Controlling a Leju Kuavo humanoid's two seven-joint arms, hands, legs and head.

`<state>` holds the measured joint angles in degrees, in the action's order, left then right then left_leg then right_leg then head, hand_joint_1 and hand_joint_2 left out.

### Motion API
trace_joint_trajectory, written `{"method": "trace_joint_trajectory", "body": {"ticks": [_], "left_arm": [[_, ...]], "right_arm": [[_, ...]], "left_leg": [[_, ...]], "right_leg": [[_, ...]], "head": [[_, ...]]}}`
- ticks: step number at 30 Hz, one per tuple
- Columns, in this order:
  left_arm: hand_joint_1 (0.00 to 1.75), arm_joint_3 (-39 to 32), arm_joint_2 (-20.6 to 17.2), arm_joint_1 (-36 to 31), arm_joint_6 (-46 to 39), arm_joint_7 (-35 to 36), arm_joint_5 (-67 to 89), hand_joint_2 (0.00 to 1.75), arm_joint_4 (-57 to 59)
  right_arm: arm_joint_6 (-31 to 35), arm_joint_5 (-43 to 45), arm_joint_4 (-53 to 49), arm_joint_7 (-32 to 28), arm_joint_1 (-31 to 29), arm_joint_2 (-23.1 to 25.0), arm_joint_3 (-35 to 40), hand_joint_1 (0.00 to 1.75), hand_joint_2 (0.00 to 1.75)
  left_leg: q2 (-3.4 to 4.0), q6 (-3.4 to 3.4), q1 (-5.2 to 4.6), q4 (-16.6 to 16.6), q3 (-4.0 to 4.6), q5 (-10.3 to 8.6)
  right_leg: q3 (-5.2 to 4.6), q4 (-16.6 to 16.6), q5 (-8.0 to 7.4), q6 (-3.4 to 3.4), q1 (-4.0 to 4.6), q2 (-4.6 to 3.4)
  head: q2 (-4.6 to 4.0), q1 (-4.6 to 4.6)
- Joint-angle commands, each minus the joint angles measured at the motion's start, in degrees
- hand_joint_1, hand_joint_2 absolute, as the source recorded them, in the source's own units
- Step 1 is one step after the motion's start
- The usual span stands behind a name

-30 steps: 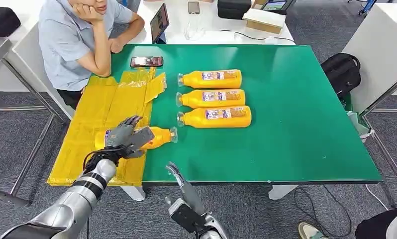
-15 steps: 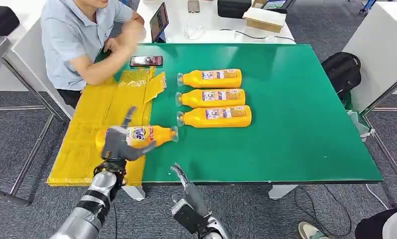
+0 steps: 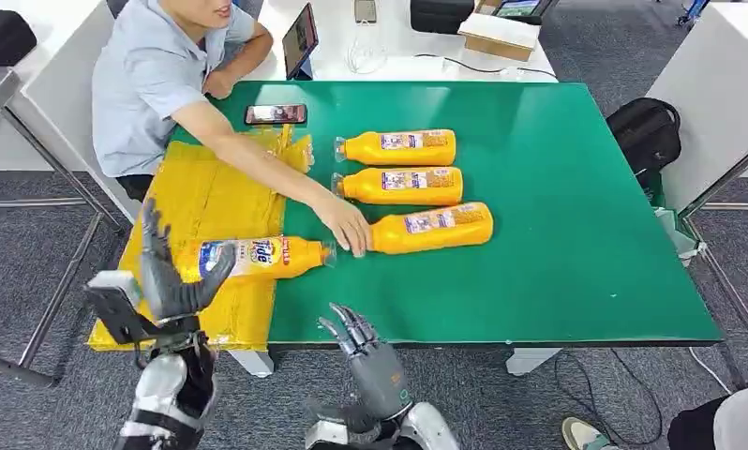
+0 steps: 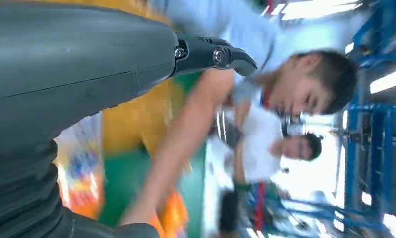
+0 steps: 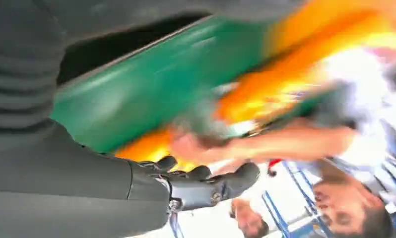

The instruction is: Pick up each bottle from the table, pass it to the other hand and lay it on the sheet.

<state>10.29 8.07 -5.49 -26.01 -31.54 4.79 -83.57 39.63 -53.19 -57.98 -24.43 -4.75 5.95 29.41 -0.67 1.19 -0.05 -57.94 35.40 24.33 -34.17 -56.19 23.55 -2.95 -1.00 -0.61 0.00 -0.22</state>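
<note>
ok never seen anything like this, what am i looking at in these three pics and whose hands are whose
It is a humanoid robot working at a green table. The wide picture is from a camera on its head, looking down. The two blurry ones come from cameras at its wrists, so each shows mostly that arm's own grey hand.

The left hand and right hand are the robot's; both are open and hold nothing. The bare arm belongs to a person sitting at the table, whose hand touches the nearest of three orange bottles.

A fourth bottle lies mostly on the yellow sheet, its neck over the green. A phone lies near the person.
</note>
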Motion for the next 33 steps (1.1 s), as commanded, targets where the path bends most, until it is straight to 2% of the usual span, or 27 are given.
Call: {"method": "trace_joint_trajectory", "body": {"ticks": [1, 3, 5, 9, 11, 14, 18, 19, 20, 22, 26, 31, 33], "left_arm": [[0.00, 3.9, -1.7, 11.0, -0.6, -0.3, 4.1, 1.75, -8.6], [0.00, 3.7, -1.6, 11.2, -1.0, -0.5, 4.6, 1.75, -8.7], [0.00, 2.9, -1.1, 11.4, -1.3, 0.0, 5.5, 1.75, -8.3], [0.00, 3.9, -1.0, 10.9, -2.1, -0.2, 7.8, 1.75, -7.7], [0.00, 3.9, -0.9, 10.5, 2.1, 1.5, 2.6, 1.75, -8.1], [0.00, 3.6, -0.6, 9.7, 3.2, 1.9, 0.2, 1.75, -8.0], [0.00, 4.3, -0.3, 8.2, 2.3, 1.5, 0.8, 1.75, -6.3], [0.00, 4.7, -0.3, 8.0, 2.1, 1.5, 0.9, 1.75, -6.1], [0.00, 5.3, -0.5, 7.8, 2.1, 1.4, 1.2, 1.75, -6.0], [0.00, 5.9, -0.5, 7.5, 1.9, 1.3, 1.5, 1.75, -5.9], [0.00, 6.4, -0.5, 7.2, 1.7, 1.2, 1.7, 1.75, -5.7], [0.00, 6.9, -0.5, 7.4, 0.8, 0.8, 2.3, 1.75, -5.6], [0.00, 7.1, -0.6, 7.7, 0.4, 0.8, 2.3, 1.75, -5.9]], "right_arm": [[0.4, -11.2, -1.7, 6.9, 0.7, -8.4, -15.5, 0.00, 1.75], [0.4, -11.8, -1.7, 8.2, 0.5, -8.9, -15.3, 0.00, 1.75], [0.4, -14.6, -0.4, 11.9, -0.3, -9.5, -15.3, 0.00, 1.75], [-0.8, -15.1, 3.4, 13.7, -3.1, -9.8, -15.6, 0.00, 1.75], [-0.9, -16.1, 7.3, 15.2, -5.4, -9.7, -15.5, 0.00, 1.75], [-1.9, -14.8, 12.1, 14.7, -8.1, -8.8, -15.5, 0.00, 1.75], [0.1, -15.5, 19.9, 14.9, -12.7, -8.0, -14.7, 0.00, 1.75], [0.4, -19.6, 19.5, 17.6, -13.2, -8.2, -14.3, 0.00, 1.75], [0.4, -20.6, 20.5, 17.3, -14.1, -7.9, -13.7, 0.00, 1.75], [0.3, -19.3, 21.7, 15.9, -15.6, -7.1, -13.6, 0.00, 1.75], [0.3, -20.2, 22.6, 16.4, -17.4, -6.7, -12.2, 0.00, 1.75], [0.4, -22.1, 19.7, 17.5, -17.1, -7.4, -11.6, 0.00, 1.75], [0.4, -21.1, 16.6, 15.9, -15.9, -7.1, -12.7, 0.00, 1.75]], "left_leg": [[-0.03, 0.00, -0.02, 0.0, -0.17, 0.08], [0.04, 0.03, -0.01, 0.0, -0.18, 0.16], [-0.02, 0.03, -0.06, 0.0, -0.09, 0.08], [0.02, -0.01, -0.02, 0.0, -0.19, 0.13], [0.03, 0.02, -0.03, 0.0, -0.12, 0.09], [0.08, 0.03, 0.01, 0.0, -0.12, 0.08], [0.08, 0.04, 0.01, 0.0, -0.06, 0.04], [0.20, 0.02, 0.03, 0.0, -0.15, 0.08], [0.27, 0.03, 0.01, 0.0, -0.12, 0.06], [0.44, -0.01, 0.01, 0.0, -0.23, 0.08], [0.34, 0.03, -0.04, 0.0, -0.07, -0.11], [0.37, -0.10, -0.03, 0.0, 0.06, -0.31], [0.36, -0.07, -0.02, 0.0, 0.10, -0.38]], "right_leg": [[0.22, 0.1, 0.08, 0.05, 0.00, 0.07], [0.25, 0.1, 0.09, 0.07, 0.02, 0.02], [0.15, 0.1, 0.04, 0.06, -0.03, 0.06], [0.25, 0.1, 0.07, 0.11, 0.02, 0.04], [0.17, 0.1, 0.02, 0.06, 0.01, 0.01], [0.17, 0.1, -0.01, 0.05, 0.04, -0.03], [0.11, 0.1, -0.04, 0.03, 0.04, -0.05], [0.19, 0.1, -0.04, 0.07, 0.07, -0.11], [0.13, 0.1, -0.08, 0.07, 0.05, -0.15], [0.14, 0.1, -0.17, 0.13, 0.05, -0.27], [-0.02, 0.1, -0.29, 0.25, 0.00, -0.20], [-0.18, 0.1, -0.54, 0.41, 0.02, -0.23], [-0.24, 0.1, -0.66, 0.46, 0.04, -0.23]], "head": [[0.00, 0.02], [0.00, 0.02], [0.00, 0.02], [0.00, 0.00], [0.00, 0.00], [0.00, 0.00], [0.00, 0.02], [0.00, 0.00], [0.00, 0.00], [0.00, 0.00], [0.00, 0.00], [0.00, 0.00], [0.00, 0.00]]}}
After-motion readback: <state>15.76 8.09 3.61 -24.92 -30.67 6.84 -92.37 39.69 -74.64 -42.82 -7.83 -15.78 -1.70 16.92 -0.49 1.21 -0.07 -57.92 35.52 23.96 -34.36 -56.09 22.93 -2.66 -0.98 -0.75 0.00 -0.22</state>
